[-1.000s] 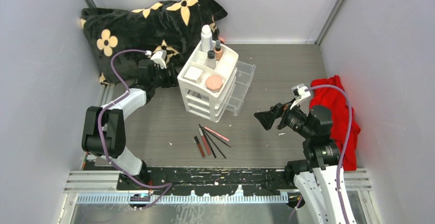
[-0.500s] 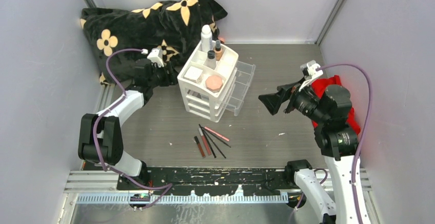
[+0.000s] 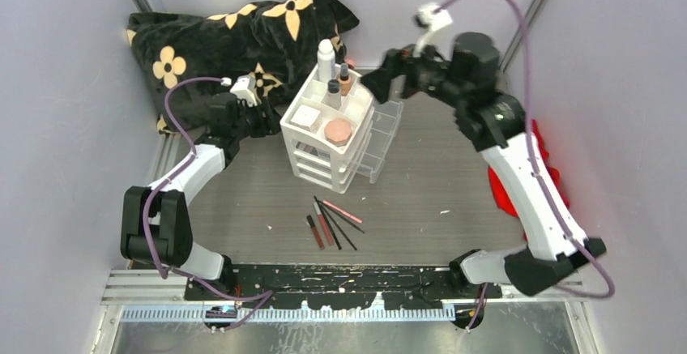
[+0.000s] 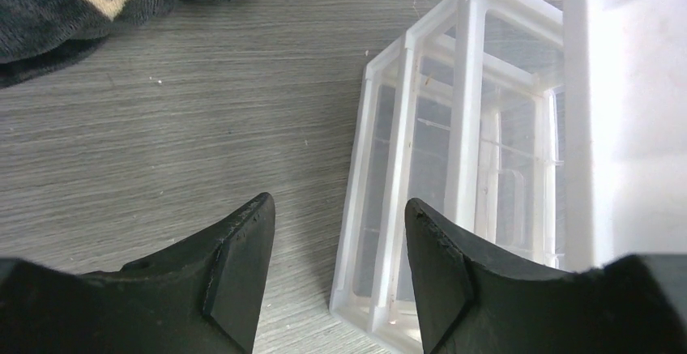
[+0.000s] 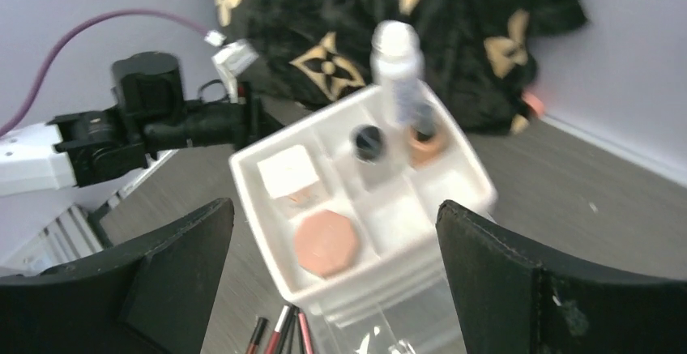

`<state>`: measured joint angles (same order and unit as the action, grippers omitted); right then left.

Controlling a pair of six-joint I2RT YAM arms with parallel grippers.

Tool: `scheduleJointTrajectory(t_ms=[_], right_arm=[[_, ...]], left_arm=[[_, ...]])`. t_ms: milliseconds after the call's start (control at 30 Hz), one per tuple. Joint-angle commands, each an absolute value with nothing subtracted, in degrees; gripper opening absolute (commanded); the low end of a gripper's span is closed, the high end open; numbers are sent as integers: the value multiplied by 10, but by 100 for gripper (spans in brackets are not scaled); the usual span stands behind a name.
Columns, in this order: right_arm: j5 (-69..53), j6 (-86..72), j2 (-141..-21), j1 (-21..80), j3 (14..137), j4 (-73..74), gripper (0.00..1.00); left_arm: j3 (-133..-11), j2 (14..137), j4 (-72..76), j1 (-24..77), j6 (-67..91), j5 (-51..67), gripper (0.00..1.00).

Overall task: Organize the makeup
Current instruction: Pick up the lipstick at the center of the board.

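The right arm has swung away from the red cloth (image 3: 499,189) and now reaches over the far side of the table (image 3: 437,184). Its right claw (image 3: 379,84) is spread wide, holding nothing, above the white drawer unit (image 3: 316,168). The left claw (image 3: 271,121) remains low beside the unit's left side, fingers apart and empty.

The unit's top tray holds a tall white bottle (image 3: 326,58), a tan bottle (image 3: 345,80), a white square box (image 3: 305,117) and a pink octagonal compact (image 3: 338,131). A dark-capped item (image 3: 333,93) stands between them, possibly a small bottle; the wrist view is blurred. One clear drawer (image 3: 385,139) sticks out to the right.

Red and pink tubes and thin black pencils (image 3: 332,223) lie loose on the grey table near the arms. A black flowered blanket (image 3: 235,38) fills the far left corner.
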<state>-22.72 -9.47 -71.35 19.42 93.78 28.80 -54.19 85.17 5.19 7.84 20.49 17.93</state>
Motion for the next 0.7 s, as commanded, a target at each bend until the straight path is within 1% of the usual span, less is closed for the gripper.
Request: scheduleJointTrajectory(t_ms=[0,100,167,233,367,500,567,667], right_arm=[[-23,11,-796,356,1089,368,100],[103,44,-865,431,1148,419,100],[171,59,-884,471,1142,423,100],[180,59,-882,495,1105,410,100],[173,43,-830,538,992,351,100],[142,-2,-788,574,890,322,100],[139,-20,-780,604,845,315,100],[167,-48,-790,653,808,326,100]], left_arm=[[-553,821,53,80,193,170,61],[-553,819,50,80,191,170,61],[-553,818,48,80,189,170,61],[-553,818,46,80,187,169,61],[-553,817,43,80,184,167,61],[-552,819,44,80,185,169,61],[-551,819,44,80,184,170,61],[-547,817,44,80,183,167,61]])
